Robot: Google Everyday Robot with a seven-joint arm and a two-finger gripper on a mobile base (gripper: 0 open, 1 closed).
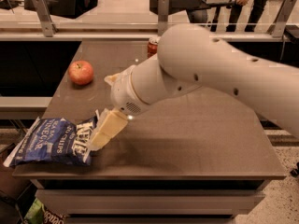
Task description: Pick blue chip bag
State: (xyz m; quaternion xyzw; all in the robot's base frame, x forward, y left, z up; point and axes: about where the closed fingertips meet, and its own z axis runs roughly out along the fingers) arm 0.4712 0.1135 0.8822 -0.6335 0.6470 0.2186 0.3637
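The blue chip bag [49,143] lies flat at the front left corner of the brown table [196,139], its left end hanging past the table's edge. It is dark blue with white lettering and white edges. My gripper [97,143] reaches down and to the left from the large white arm [210,73]. Its cream-coloured tip sits at the bag's right edge, over or touching the foil; I cannot tell which.
A red apple [81,72] sits at the back left of the table. A red soda can [152,45] stands at the back, partly hidden by the arm. A railing with metal posts [162,14] runs behind the table. A green bag [36,211] lies on the floor below the front left corner.
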